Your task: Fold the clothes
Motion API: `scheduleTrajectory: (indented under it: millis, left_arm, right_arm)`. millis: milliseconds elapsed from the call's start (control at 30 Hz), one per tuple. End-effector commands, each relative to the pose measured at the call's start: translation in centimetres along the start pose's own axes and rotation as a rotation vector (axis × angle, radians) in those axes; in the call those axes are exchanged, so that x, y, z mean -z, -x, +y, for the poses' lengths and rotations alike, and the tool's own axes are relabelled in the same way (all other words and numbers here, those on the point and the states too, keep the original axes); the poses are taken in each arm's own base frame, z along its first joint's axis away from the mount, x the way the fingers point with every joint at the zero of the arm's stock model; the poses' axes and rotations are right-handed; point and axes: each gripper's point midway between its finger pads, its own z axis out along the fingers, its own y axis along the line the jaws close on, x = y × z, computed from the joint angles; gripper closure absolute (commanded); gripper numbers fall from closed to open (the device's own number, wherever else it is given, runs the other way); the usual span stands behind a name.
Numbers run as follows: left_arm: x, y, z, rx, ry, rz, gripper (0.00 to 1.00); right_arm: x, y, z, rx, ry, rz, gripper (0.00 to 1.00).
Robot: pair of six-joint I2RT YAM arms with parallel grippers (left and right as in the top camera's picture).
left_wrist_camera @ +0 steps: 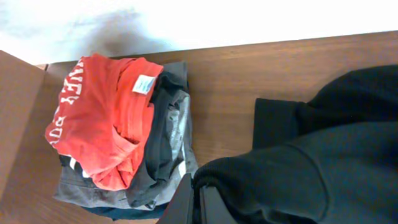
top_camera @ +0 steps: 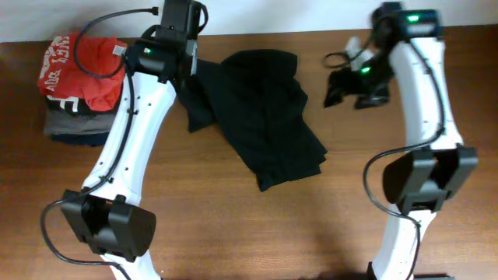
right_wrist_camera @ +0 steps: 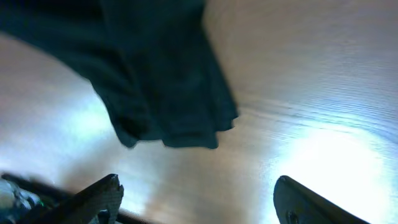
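Note:
A black garment [top_camera: 264,117] lies rumpled in the middle of the wooden table [top_camera: 257,225]. My left gripper [top_camera: 189,74] is at its left upper edge; in the left wrist view its fingers [left_wrist_camera: 198,202] are shut on a fold of the black garment [left_wrist_camera: 311,162]. My right gripper [top_camera: 352,87] is open and empty above the table right of the garment. In the right wrist view its fingers [right_wrist_camera: 196,196] are wide apart, with an edge of the black garment [right_wrist_camera: 161,81] beyond them.
A stack of folded clothes, a red shirt [top_camera: 85,66] on top of grey and dark ones [top_camera: 74,124], sits at the table's left back. It also shows in the left wrist view [left_wrist_camera: 112,118]. The table's back edge meets a white wall.

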Motion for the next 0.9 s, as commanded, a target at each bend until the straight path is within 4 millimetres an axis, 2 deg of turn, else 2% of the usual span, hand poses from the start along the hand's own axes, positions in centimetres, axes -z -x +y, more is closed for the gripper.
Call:
scheduleTrajectory:
  millis: [0,133,200,367,533,667,867]
  left_arm:
    - [-0.3,0.6,2.0,0.035,-0.012,-0.010,0.99]
    - [-1.2,0.4,2.2,0.077,-0.128,0.014,0.99]
    - [-1.5,0.3,2.3,0.099,-0.185,0.024,0.99]
    - [-1.9,0.2,3.0,0.119,-0.202,0.031,0.99]
    - [-1.9,0.2,3.0,0.119,-0.202,0.031,0.99]
    - [-1.9,0.3,3.0,0.120,-0.202,0.027,0.99]
    - [-1.9,0.2,3.0,0.120,-0.203,0.029,0.99]
  right_arm:
    - [-2.0,-1.4,2.1,0.109,-0.081,0.070,0.21]
    - [-5.7,-2.2,5.2,0.212,-0.101,0.119,0.22]
    - [-8.2,-2.8,7.2,0.277,-0.104,0.143,0.24]
    - [-13.6,-4.6,10.2,0.414,-0.158,0.176,0.36]
    - [-16.9,-6.7,12.3,0.510,-0.176,0.200,0.48]
    - [-18.9,-8.1,13.2,0.568,-0.196,0.211,0.48]
    - [-21.4,-8.5,11.8,0.561,-0.290,0.186,0.47]
